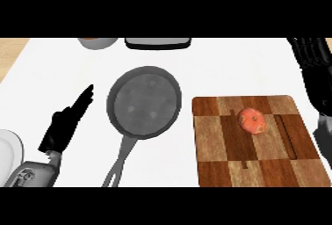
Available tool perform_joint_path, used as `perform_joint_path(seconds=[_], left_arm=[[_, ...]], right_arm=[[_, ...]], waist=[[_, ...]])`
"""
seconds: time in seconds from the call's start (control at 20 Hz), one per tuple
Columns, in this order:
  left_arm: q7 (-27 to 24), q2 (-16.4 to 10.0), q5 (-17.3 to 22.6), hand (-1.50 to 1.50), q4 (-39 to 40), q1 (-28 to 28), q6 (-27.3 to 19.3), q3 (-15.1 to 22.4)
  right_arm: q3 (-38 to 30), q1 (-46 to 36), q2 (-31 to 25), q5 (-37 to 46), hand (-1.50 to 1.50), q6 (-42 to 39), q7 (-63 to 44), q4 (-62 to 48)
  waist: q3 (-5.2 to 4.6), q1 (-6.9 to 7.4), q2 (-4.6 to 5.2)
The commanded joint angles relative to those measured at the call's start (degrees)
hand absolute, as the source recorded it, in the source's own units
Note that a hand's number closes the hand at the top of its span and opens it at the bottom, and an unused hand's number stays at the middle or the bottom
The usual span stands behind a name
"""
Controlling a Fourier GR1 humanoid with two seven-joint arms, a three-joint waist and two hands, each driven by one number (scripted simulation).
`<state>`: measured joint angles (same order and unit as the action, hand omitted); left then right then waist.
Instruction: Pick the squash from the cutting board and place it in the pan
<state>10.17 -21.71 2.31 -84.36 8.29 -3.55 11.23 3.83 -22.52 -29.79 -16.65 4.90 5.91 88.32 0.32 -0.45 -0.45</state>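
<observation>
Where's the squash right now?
In the head view, the squash lies on the cutting board at the right, with the pan left of it.

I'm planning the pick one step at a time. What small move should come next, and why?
Probably bring the right hand in over the board toward the squash. The squash lies untouched on the cutting board. The right hand is open at the board's right side, holding nothing, and the left hand is on the far side of the pan from it.
</observation>
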Motion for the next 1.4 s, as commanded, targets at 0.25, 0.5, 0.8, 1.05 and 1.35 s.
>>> perform_joint_path(seconds=[0.25,0.5,0.8,1.05,1.35], left_arm=[[3.16,-4.95,-1.55,0.0,3.9,-0.08,-5.74,-8.63],[3.96,-4.6,0.21,0.0,7.13,-1.08,-6.13,-10.84],[5.69,-3.59,-0.94,0.0,7.99,-0.16,-6.52,-10.69],[5.72,-4.81,0.5,0.0,7.04,-1.39,-4.98,-13.18],[1.82,-2.81,-1.43,0.0,9.82,-2.26,-6.0,-11.86]], right_arm=[[10.75,-3.15,3.86,-17.04,-1.5,-30.28,2.36,1.94],[-2.63,3.05,4.53,-15.35,1.5,-16.71,6.75,-12.06],[-5.68,2.72,-4.7,-11.75,-1.5,-42.49,26.48,-25.79],[-3.03,-0.89,-9.49,-1.52,-1.5,-41.56,25.85,-22.86],[0.92,-7.96,-19.65,9.08,-1.5,-39.82,18.46,-16.66]], waist=[[0.02,6.24,1.4],[0.03,2.05,2.18],[-0.17,1.33,0.96],[-0.28,1.24,0.51],[-0.43,1.4,0.5]])
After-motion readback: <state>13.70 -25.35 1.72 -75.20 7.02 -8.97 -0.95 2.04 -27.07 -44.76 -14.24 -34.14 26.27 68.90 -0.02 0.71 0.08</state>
